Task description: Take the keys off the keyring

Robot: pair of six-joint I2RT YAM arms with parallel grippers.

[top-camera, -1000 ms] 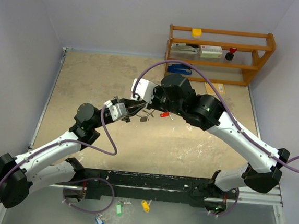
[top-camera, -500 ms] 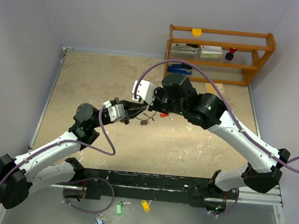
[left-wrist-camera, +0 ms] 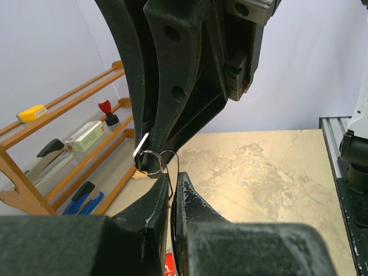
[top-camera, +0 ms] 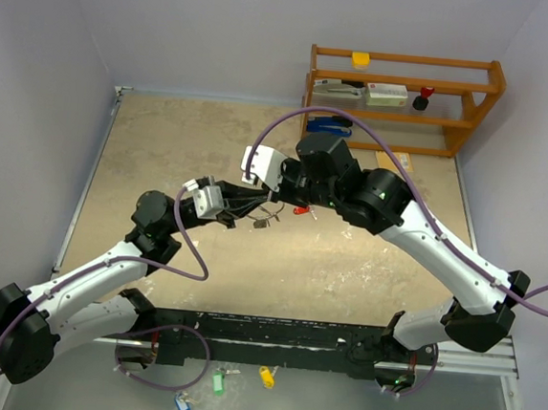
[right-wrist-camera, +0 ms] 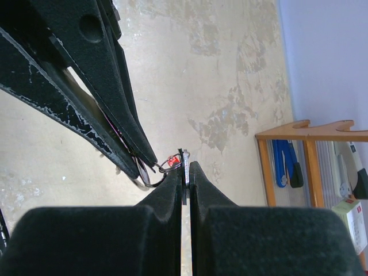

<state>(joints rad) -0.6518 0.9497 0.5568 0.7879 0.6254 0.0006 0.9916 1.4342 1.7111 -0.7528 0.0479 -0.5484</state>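
Above the middle of the table my two grippers meet tip to tip. My left gripper [top-camera: 250,207] [left-wrist-camera: 171,183] is shut on the thin silver keyring [left-wrist-camera: 150,161] [right-wrist-camera: 152,174], whose wire runs between its fingers. My right gripper [top-camera: 271,200] [right-wrist-camera: 185,168] is shut on a flat silver key [right-wrist-camera: 186,162], seen edge-on, that hangs on the ring. A red tag [top-camera: 300,209] [right-wrist-camera: 172,161] shows just behind the ring. More small keys [top-camera: 264,221] dangle below the two grippers. In the right wrist view the left gripper's fingers [right-wrist-camera: 118,123] fill the upper left.
A wooden shelf [top-camera: 402,117] with a blue stapler, boxes and a red-topped item stands at the back right. Green [top-camera: 218,383], yellow [top-camera: 266,377] and blue [top-camera: 181,406] tagged keys lie in front of the arms' black base rail [top-camera: 271,344].
My left wrist has drawn slightly back to the left, with the ring still pinched. The right arm has barely shifted, and both grips stay as they were.
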